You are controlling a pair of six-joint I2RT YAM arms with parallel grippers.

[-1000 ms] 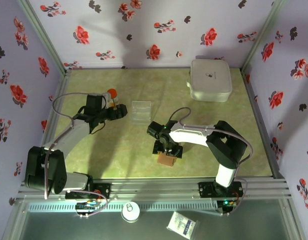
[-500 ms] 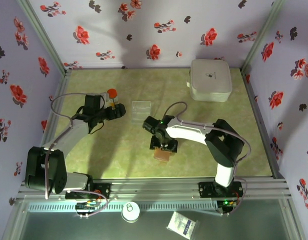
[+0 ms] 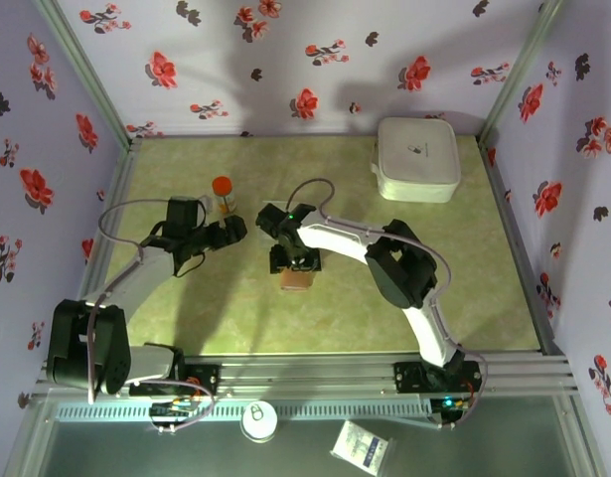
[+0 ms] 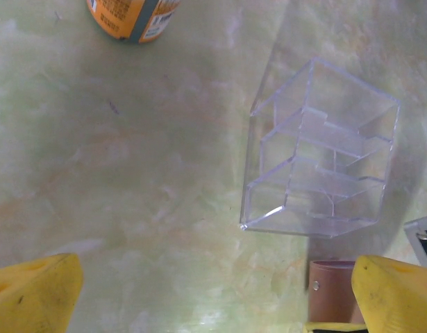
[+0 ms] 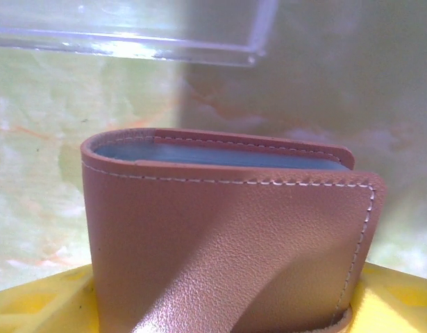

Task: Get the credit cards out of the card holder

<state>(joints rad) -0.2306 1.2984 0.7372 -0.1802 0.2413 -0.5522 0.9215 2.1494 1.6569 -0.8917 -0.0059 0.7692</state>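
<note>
Right gripper (image 3: 293,262) clamps folded card holder (image 5: 227,229) (blue-grey inner edge showing)
Clear tray (image 4: 321,170) lies just beyond those fingers; left gripper (image 4: 213,298) hangs spread wide, tray ahead.

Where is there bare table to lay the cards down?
Bare: the table between the white box and the near edge, and in front of the card holder. Crowded: around the clear tray, orange bottle and left gripper.

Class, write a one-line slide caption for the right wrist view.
Folded tan card holder held in the right gripper, a clear tray beyond it on the green table.
</note>
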